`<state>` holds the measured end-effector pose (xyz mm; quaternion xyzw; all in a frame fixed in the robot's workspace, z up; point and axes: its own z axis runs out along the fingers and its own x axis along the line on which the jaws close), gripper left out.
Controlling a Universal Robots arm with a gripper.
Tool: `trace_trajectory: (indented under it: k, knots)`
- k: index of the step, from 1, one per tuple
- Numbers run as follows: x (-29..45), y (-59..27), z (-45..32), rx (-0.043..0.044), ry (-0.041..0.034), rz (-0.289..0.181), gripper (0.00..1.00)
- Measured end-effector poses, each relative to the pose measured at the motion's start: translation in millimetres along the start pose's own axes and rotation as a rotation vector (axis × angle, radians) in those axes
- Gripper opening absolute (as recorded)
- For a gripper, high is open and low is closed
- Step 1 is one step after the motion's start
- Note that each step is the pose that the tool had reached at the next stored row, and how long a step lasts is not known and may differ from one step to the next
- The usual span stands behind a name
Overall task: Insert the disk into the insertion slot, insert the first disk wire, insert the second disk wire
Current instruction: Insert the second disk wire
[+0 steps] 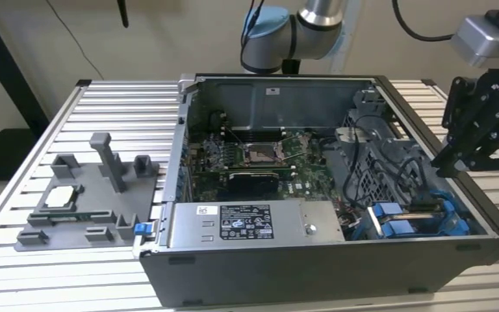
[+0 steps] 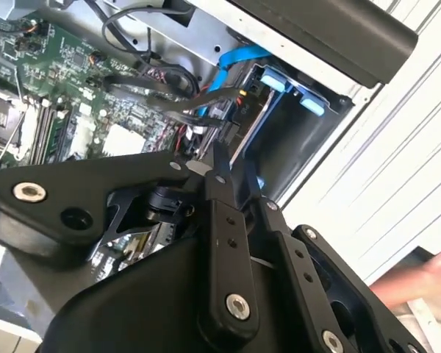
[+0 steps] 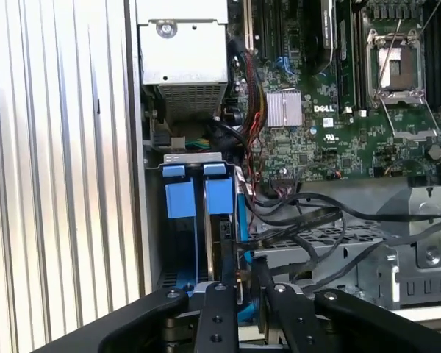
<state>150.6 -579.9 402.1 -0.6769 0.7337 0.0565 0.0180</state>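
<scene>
Disk seated in its slot, gripper just above it.

We see the disk (image 3: 222,243) standing in the blue-railed slot (image 3: 178,197) at the computer case's (image 1: 319,273) corner, beside the power supply (image 1: 249,223); the gripper (image 3: 248,290) hovers over it, jaws nearly closed, apparently holding nothing.

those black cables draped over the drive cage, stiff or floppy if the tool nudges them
Probably floppy: the black cables sag in loose curves across the drive cage, so a nudge would likely bend them aside. They look thin, so likely light. They may spring back or snag, since several loops overlap near the blue tabs.
</scene>
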Motion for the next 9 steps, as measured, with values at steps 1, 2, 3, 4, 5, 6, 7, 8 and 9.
trace_trajectory:
  k: [1, 2, 3, 4, 5, 6, 7, 8, 9]
  knots:
    - [-0.3, 0.2, -2.9, 0.0, -0.0001, 0.0, 1.0]
    - [-0.5, 0.3, -4.5, 0.0, -0.0004, 0.0, 1.0]
    - [-0.5, 0.3, -4.8, 0.0, -0.0003, 0.0, 1.0]
    - [-0.5, 0.3, -4.8, 0.0, -0.0004, 0.0, 1.0]
    - [-0.5, 0.3, -4.8, -0.0001, -0.0004, 0.0, 1.0]
    - [-0.5, 0.3, -4.9, 0.0, -0.0002, 0.0, 1.0]
    - [-0.5, 0.3, -5.0, 0.0, -0.0002, 0.0, 1.0]
    - [-0.5, 0.3, -5.0, -0.0001, -0.0002, 0.0, 1.0]
    - [-0.5, 0.3, -5.0, 0.0, -0.0002, 0.0, 1.0]
